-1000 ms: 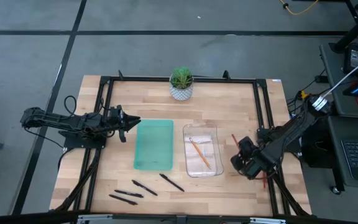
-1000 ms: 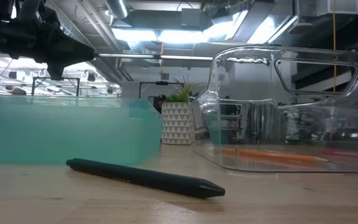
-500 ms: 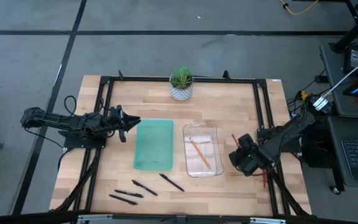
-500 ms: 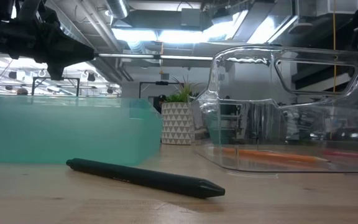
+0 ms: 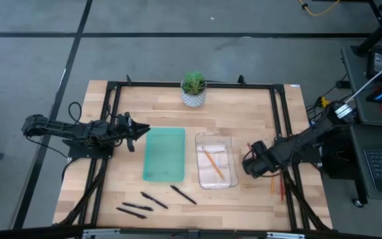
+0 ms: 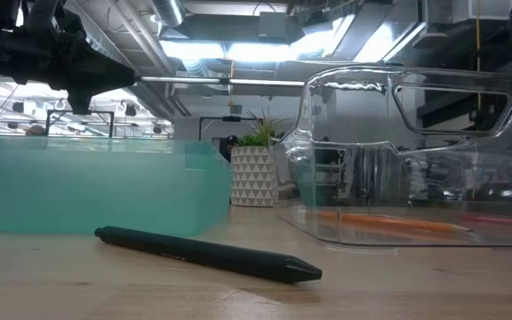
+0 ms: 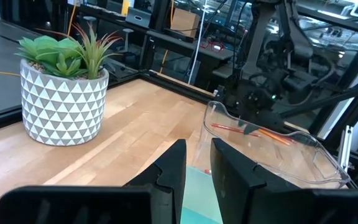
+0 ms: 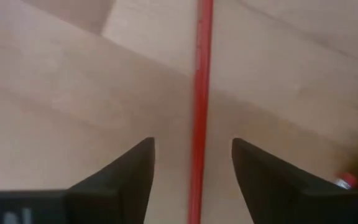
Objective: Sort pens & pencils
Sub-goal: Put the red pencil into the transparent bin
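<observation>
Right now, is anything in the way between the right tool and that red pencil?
Nothing visible. The right tool stands open directly over the red pencil, which runs between its fingers on the bare wooden table.

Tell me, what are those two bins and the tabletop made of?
The right-hand bin looks like clear glossy plastic: the orange pencil shows through it. The left bin looks like frosted teal plastic, matte and see-through only faintly. The tabletop appears to be light wood, with plank seams and grain.
</observation>
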